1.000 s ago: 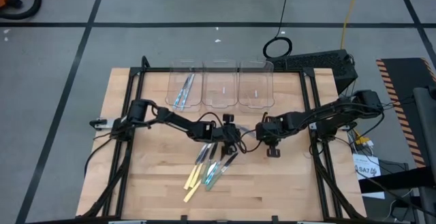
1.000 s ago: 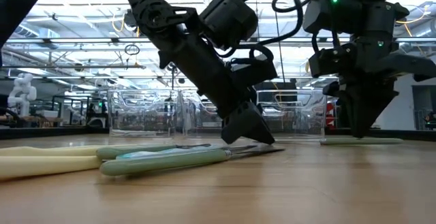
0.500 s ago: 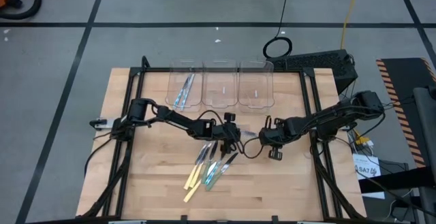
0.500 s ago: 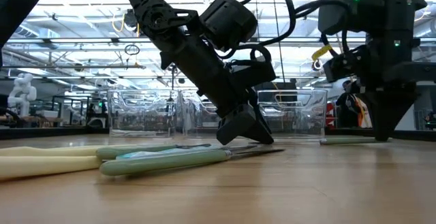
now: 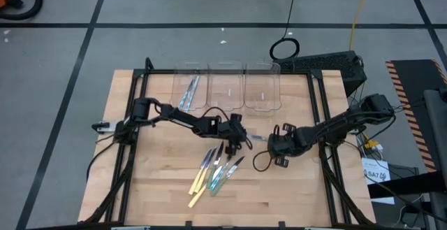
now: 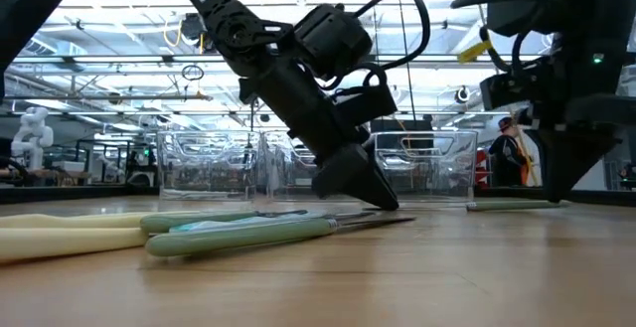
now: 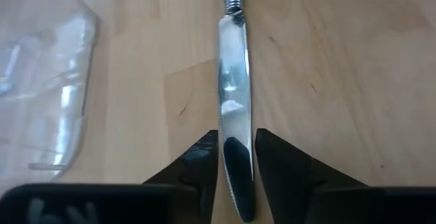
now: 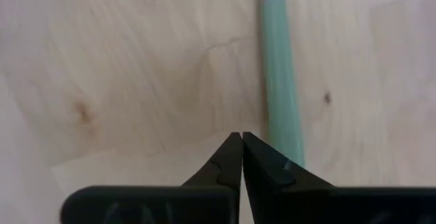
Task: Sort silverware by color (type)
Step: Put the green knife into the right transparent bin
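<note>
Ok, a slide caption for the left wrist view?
Left claw closing on the silvery blade of a green-handled knife above the wooden table, clear bin alongside.

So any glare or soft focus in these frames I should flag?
Left wrist view: the knife blade between the left claw fingers mirrors bright light. Low view: the nearest pale handles are soft, and the ceiling lights behind are bright. Right wrist view: the right claw and the green handle look evenly lit.

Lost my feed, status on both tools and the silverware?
Left tool closing on green knife blade. Right tool shut, empty, beside green handle. Nothing blocking.
</note>
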Robot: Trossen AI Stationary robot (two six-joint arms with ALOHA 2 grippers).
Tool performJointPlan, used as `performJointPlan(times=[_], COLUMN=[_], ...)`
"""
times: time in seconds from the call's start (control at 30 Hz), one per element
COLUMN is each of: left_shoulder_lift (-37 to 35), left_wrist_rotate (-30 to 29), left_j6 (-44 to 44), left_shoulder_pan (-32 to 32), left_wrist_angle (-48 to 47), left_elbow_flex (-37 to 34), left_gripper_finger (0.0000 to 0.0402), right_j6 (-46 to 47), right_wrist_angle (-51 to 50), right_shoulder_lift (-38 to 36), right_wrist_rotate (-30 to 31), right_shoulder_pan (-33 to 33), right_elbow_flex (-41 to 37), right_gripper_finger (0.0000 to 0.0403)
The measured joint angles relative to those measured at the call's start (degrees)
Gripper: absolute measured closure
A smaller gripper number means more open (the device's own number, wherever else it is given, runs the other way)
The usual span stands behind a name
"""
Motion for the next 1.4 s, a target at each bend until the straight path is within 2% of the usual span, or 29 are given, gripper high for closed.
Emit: performJointPlan(times=[0.23, 0.4, 0.5, 0.8, 1.03, 1.17, 1.3, 1.4], left_shoulder_lift=[0.0, 0.0, -0.3, -1.6, -1.6, -1.6, -1.6, -1.6], left_wrist_rotate=[1.9, 1.9, 1.9, -1.7, -1.7, -1.7, -1.6, -1.6], left_j6=[1.5, 2.0, 1.8, 0.5, 0.0, 0.0, -0.2, -0.1], left_shoulder_pan=[0.2, 0.1, 0.1, -1.0, -1.0, -1.0, -1.0, -1.0], left_wrist_angle=[-1.5, -1.9, -2.2, -9.7, -10.2, -10.5, -10.7, -10.7], left_elbow_flex=[0.0, 0.0, -0.1, 3.1, 3.5, 3.5, 3.5, 3.5], left_gripper_finger=[0.0362, 0.0393, 0.0396, 0.0391, 0.0390, 0.0390, 0.0390, 0.0390], right_j6=[0.1, -1.0, -1.3, -3.1, -5.3, -5.1, -4.3, -4.0], right_wrist_angle=[-2.2, -4.4, -4.8, -4.9, -5.3, -7.3, -8.9, -8.3], right_shoulder_lift=[0.0, 0.0, 0.0, 0.8, 3.4, 4.0, 4.0, 4.0], right_wrist_rotate=[5.0, 6.2, 8.5, 9.8, 9.8, 8.1, 4.1, 3.9], right_shoulder_pan=[0.1, 0.0, -0.1, -0.4, -2.0, -3.1, -4.2, -4.4], right_elbow_flex=[4.4, 6.3, 6.3, 6.3, 6.3, 6.3, 6.0, 4.5], right_gripper_finger=[0.0356, 0.0341, 0.0335, 0.0327, 0.0304, 0.0321, 0.0364, 0.0395])
